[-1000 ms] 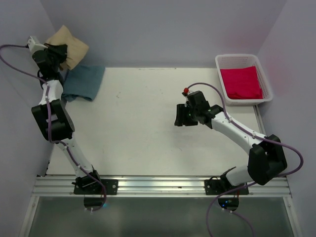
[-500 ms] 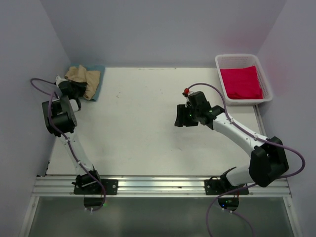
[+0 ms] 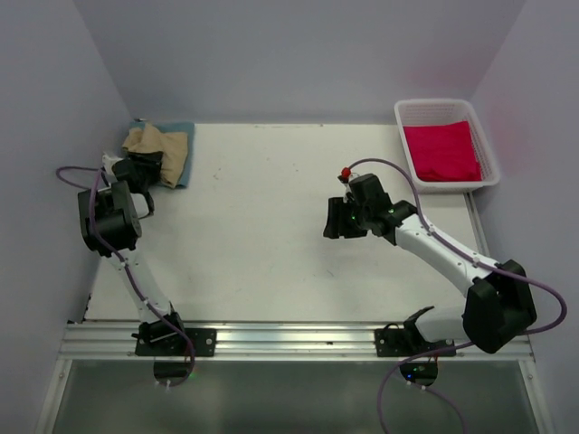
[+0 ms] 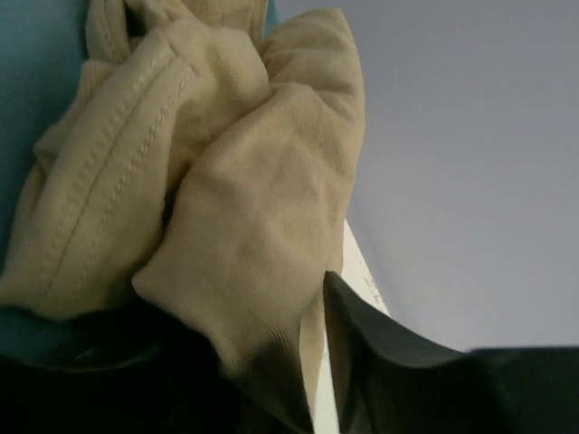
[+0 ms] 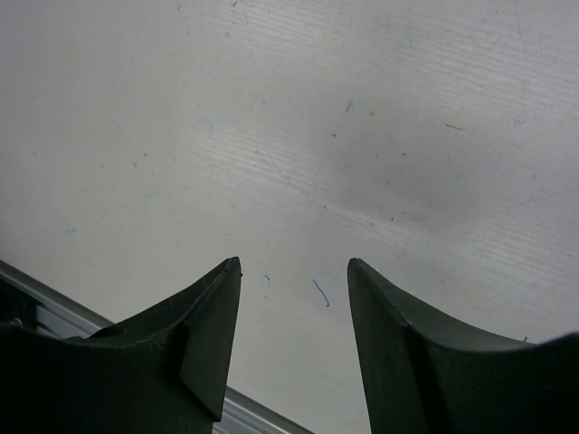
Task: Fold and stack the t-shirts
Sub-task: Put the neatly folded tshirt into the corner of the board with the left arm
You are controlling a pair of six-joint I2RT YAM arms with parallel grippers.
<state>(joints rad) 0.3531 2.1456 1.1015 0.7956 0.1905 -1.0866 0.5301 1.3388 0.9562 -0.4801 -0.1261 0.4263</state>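
Top view: the tan shirt (image 3: pixel 156 145) lies crumpled on the teal shirt (image 3: pixel 185 145) at the far-left corner of the table (image 3: pixel 253 235), close to the wall. The left gripper (image 3: pixel 145 170) sits at the tan shirt's near edge. The red shirt (image 3: pixel 441 151) lies flat and squared in the white slatted basket (image 3: pixel 434 105) at the far right, well apart from the pile. The right gripper (image 3: pixel 339 220) hangs over bare table near the middle. Likely faults: the tan shirt is bunched rather than folded, so a stack built on it would sit lopsided. Any cloth caught on a finger when the left gripper pulls away could drag the tan shirt off the teal shirt or over the table edge. Left wrist view: the tan shirt (image 4: pixel 244 181) is soft knit, heaped in rounded lobes with a double-stitched hem, over the smoother teal shirt (image 4: pixel 27 81). A fold hangs between the dark fingers (image 4: pixel 380 362), but they are opening to let it go. Right wrist view: the right gripper (image 5: pixel 294 264) is spread apart and holds nothing, its tapered black fingers above the matte, faintly scuffed white table.
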